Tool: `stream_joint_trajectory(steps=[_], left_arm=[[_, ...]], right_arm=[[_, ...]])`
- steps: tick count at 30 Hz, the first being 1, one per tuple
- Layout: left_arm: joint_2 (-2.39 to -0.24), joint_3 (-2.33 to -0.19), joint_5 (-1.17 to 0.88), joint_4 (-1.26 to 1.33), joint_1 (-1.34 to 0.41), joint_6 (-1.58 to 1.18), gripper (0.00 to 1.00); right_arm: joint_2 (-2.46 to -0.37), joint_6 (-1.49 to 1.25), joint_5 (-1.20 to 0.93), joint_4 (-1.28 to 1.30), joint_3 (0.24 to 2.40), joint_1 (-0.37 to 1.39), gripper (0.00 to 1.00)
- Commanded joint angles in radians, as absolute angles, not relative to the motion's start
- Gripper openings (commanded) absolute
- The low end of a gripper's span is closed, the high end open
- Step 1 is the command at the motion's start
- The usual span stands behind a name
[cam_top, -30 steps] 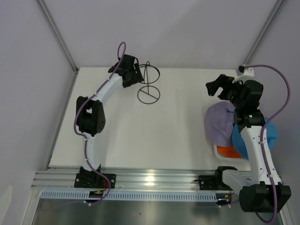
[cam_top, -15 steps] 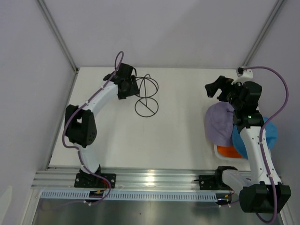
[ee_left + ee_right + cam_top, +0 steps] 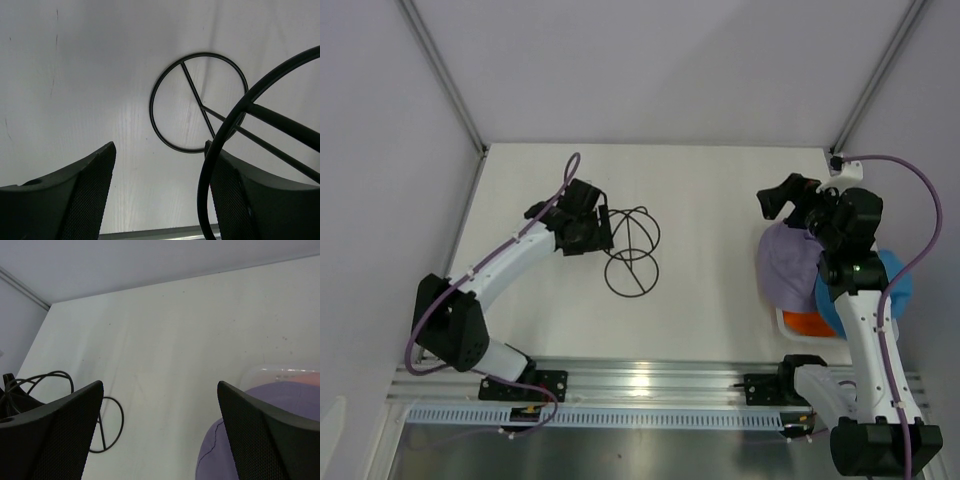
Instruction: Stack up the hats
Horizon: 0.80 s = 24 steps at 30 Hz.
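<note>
1. Filling the right edge of the table [image 3: 710, 215], the lavender hat [image 3: 788, 268] lies over a white basket [image 3: 782, 320], with the blue hat [image 3: 898, 278] and the orange hat [image 3: 808, 323] beside it.
2. A black wire stand [image 3: 199, 102] is at centre-left, and its top ring crosses the left gripper [image 3: 592, 228].
3. The left arm reaches low and its jaws are apart, with no clamp on the wire.
4. The right gripper [image 3: 160, 390] hovers beyond the lavender hat, its jaws released and empty.

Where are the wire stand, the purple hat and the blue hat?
wire stand [image 3: 192, 86], left wrist view, on the crossbar of its base ring.
purple hat [image 3: 785, 265], top external view, on its crown.
blue hat [image 3: 897, 280], top external view, on the fabric at its right side.
</note>
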<state>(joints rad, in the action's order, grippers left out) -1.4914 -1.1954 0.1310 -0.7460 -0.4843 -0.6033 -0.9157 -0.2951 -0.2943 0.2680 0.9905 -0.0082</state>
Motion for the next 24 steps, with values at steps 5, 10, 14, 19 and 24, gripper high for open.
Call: stream_joint_trajectory(steps=[5,10,14,19,24], left_arm=[[-1.332,-1.095,0.163,-0.764,-0.52,-0.629,0.8],[-1.301,-1.141,0.16,-0.772,-0.519,-0.589,0.9],[-1.256,-1.19,0.131,-0.782,-0.52,-0.578,0.93],[-1.177,-1.241,0.112,-0.819,-0.519,-0.563,0.99],[-1.102,-1.302,0.084,-0.87,-0.5,-0.526,0.99]], right_arm=[[-0.853,-0.307,-0.276,0.302,0.976,-0.003,1.0],[-0.841,-0.299,-0.273,0.322,0.979,-0.003,1.0],[-0.841,-0.299,-0.282,0.336,0.976,-0.003,1.0],[-0.867,-0.324,-0.151,0.425,1.032,-0.003,1.0],[-0.893,-0.313,-0.034,0.543,1.136,-0.014,1.0]])
